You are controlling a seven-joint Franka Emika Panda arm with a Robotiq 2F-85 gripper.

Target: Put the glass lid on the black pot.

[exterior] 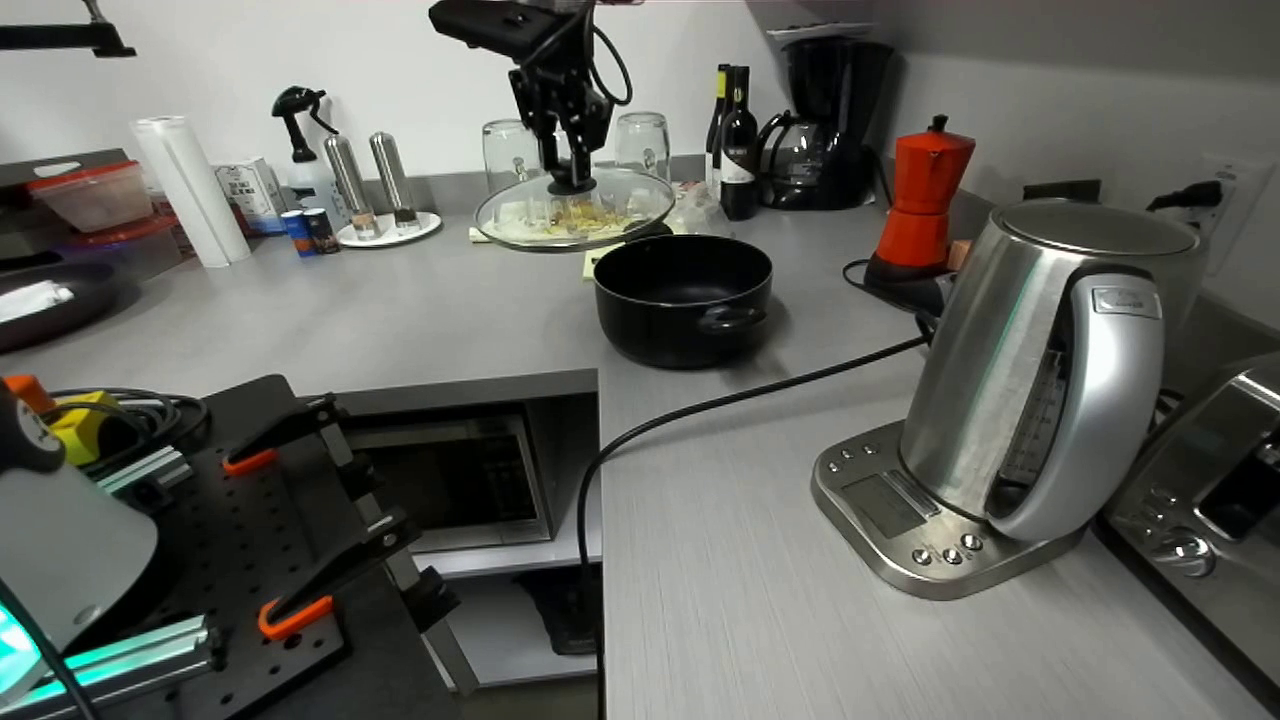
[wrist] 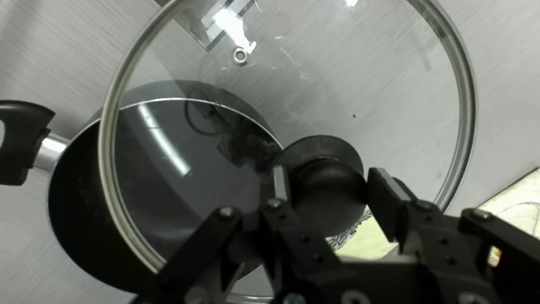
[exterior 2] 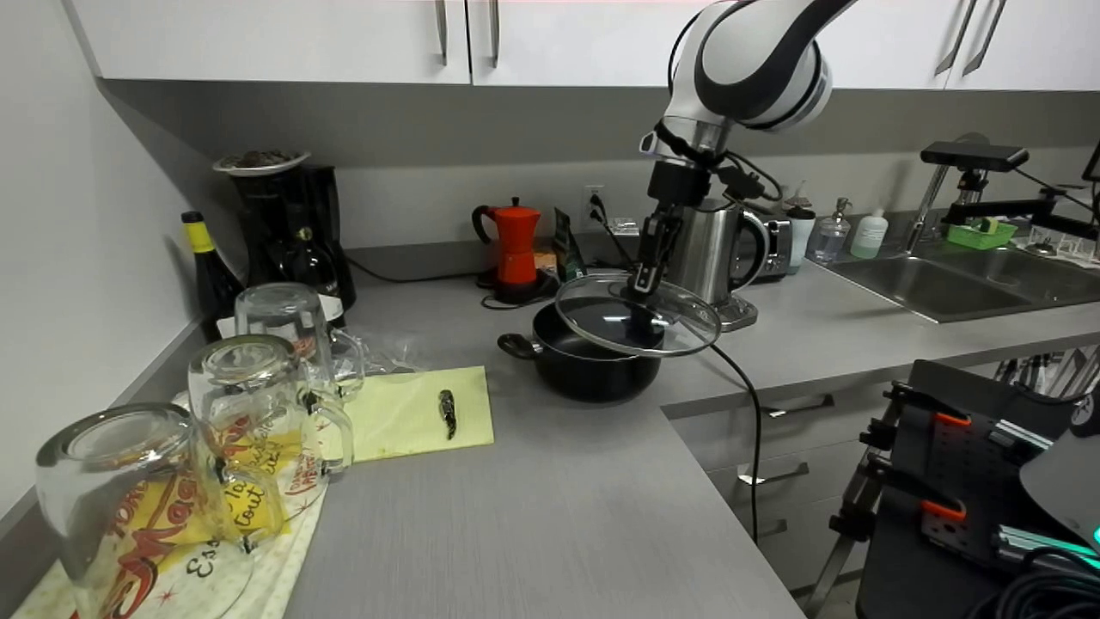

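We've got the lid point(exterior: 580, 215) up, claw point(wrist: 327, 188) clamped on its knob point(wrist: 327, 207), but off-ctr from pot point(exterior: 670, 320), so aligning, lowering & release prob remain.

One glass lid point(exterior: 575, 220), one black pot point(exterior: 660, 330), one end effector point(wrist: 330, 186); one steel kettle point(exterior: 980, 370), one red moka pot point(exterior: 925, 195), one coffee maker point(exterior: 835, 95), one toaster point(exterior: 1218, 575); three glass mugs point(exterior 2: 120, 507), two wine bottles point(exterior: 739, 150), two steel grinders point(exterior: 392, 170), one spray bottle point(exterior: 316, 185), one microwave point(exterior: 445, 480).

The white, black-panelled arm point(exterior 2: 748, 69) has a black, screw-studded hand point(wrist: 330, 185).
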